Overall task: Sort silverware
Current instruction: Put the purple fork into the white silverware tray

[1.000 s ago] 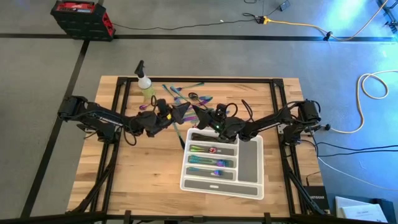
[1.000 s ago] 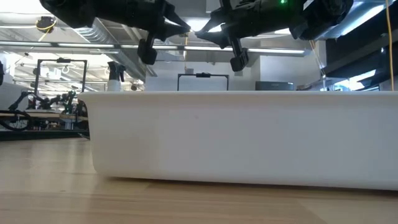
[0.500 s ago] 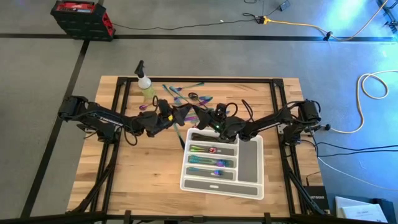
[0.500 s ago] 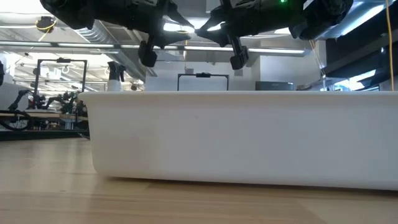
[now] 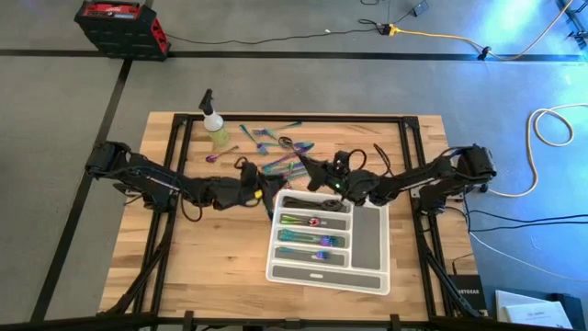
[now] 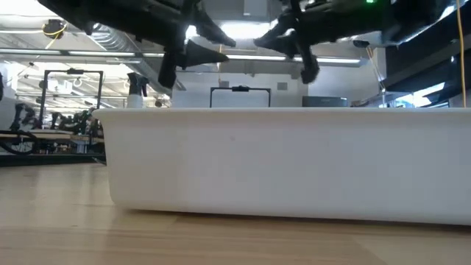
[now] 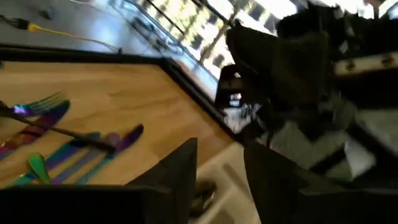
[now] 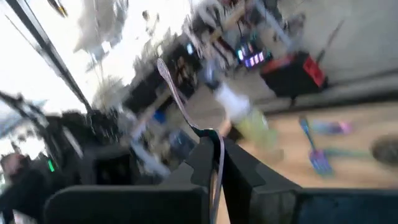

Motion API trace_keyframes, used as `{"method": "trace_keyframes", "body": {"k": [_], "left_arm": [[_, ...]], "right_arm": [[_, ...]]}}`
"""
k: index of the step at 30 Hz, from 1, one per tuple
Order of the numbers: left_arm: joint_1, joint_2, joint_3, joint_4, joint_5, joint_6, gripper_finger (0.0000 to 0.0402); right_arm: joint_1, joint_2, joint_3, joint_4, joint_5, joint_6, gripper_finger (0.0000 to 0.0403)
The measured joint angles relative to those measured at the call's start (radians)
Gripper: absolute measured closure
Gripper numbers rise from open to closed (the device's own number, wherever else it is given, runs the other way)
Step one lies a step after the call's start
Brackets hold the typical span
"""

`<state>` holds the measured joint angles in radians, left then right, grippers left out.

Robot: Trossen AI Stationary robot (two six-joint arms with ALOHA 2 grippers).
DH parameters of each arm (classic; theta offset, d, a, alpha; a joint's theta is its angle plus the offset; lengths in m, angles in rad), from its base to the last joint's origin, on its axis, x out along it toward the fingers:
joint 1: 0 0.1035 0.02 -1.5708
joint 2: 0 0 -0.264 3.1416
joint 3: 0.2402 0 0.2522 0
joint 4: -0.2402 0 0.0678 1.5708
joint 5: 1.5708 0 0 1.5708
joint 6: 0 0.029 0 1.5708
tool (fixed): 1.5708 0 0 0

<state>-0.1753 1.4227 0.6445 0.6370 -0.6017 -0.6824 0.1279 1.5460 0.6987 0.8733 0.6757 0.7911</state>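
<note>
- Moved in the last second: left gripper (image 5: 258, 194) pulled back from the meeting point over the far pile to the far-left corner of the compartment tray (image 5: 371, 246); right gripper (image 5: 310, 166) drawn slightly right, along with its whole arm.
- Left gripper: fingers (image 7: 180, 174) spread apart, nothing between them.
- Right gripper: closed tight on one slim utensil (image 8: 185, 111), which stands up out of the fingertips; type not readable, possibly a fork or spoon.
- Loose silverware (image 5: 274, 150): scattered on the table (image 5: 193, 267) beyond the tray's far edge, just right of the spray bottle (image 5: 217, 129). Some pieces cross one another.
- Sorted silverware (image 5: 309, 240): lying flat in the tray's left-hand slots. Long right-hand slot bare.
- Handling, judged: light, rigid, smooth metal, likely to twist or slide in a pinch. Take hold across the handle near mid-length, not at tines or bowl. Expect crossed pieces to drag a neighbour when lifted.
- Held piece: probably prone to swinging, so carry slowly and lower it lengthwise into a matching slot.
- Clearance: grippers near each other above the tray's far-left corner, so move one at a time. Keep clear of the tray's raised rim on descent. Open wood near and left of the tray; bottle close to the pile's left end.
</note>
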Motion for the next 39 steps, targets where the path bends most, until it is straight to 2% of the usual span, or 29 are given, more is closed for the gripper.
{"method": "trace_keyframes", "body": {"k": [6, 9, 13, 19, 26, 33, 39], "left_arm": [[-0.096, 0.000, 0.000, -0.048, 0.016, 0.161, 0.0283], [-0.156, 0.000, 0.000, -0.054, -0.022, 0.232, 0.0283], [-0.228, 0.000, 0.000, -0.052, -0.061, 0.314, 0.0283], [-0.308, 0.000, 0.000, -0.089, -0.056, 0.465, 0.0283], [-0.378, -0.001, 0.000, -0.228, -0.055, 0.620, 0.0283], [-0.396, -0.001, 0.000, -0.260, -0.055, 0.662, 0.0283], [-0.393, -0.001, 0.000, -0.261, -0.056, 0.669, 0.0283]], "right_arm": [[0.145, -0.041, -0.027, -0.263, -0.041, 0.203, 0.0402], [0.234, -0.040, -0.028, -0.317, -0.035, 0.287, 0.0402], [0.344, -0.040, -0.028, -0.354, 0.045, 0.383, 0.0402], [0.467, -0.040, -0.028, -0.555, 0.170, 0.625, 0.0402], [0.558, -0.040, -0.028, -0.637, 0.202, 0.855, 0.0402], [0.566, -0.040, -0.028, -0.735, -0.031, 1.081, 0.0402], [0.501, -0.039, -0.028, -0.821, -0.214, 1.116, 0.0402]]}}
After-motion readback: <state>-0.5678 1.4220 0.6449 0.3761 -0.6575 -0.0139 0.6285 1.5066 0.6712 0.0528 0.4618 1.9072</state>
